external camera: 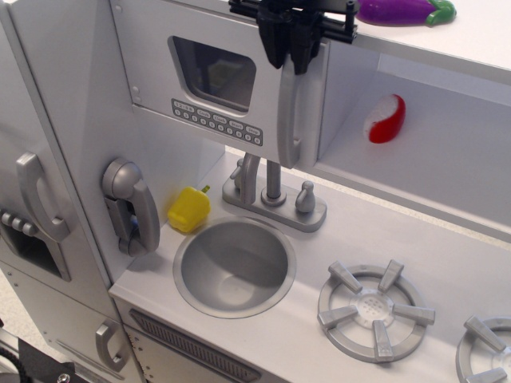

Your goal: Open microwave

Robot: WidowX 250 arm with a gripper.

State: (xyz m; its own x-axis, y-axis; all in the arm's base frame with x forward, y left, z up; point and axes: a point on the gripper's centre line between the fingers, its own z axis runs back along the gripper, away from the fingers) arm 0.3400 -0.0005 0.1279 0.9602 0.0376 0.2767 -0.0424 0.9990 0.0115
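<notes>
While the black gripper (292, 49) is hanging at the top of the toy kitchen, its two fingers are pressing close together around the upper end of the long vertical silver handle (292, 112), pinching it. That handle is sitting on the right edge of the microwave (209, 76), the pale grey box at upper left above the sink (234, 266). The microwave door is showing a small rounded window (214, 73) with a row of grey buttons (217, 122) running beneath it, and its handle side is standing slightly proud of the shelf opening to its right. A red-and-white toy (386, 118) is lying in that open shelf, well apart from the gripper. A purple eggplant (403, 10) is resting on the top surface just right of the gripper. A yellow pepper (188, 210) is sitting on the counter between the wall phone (130, 206) and the faucet (274, 191).
</notes>
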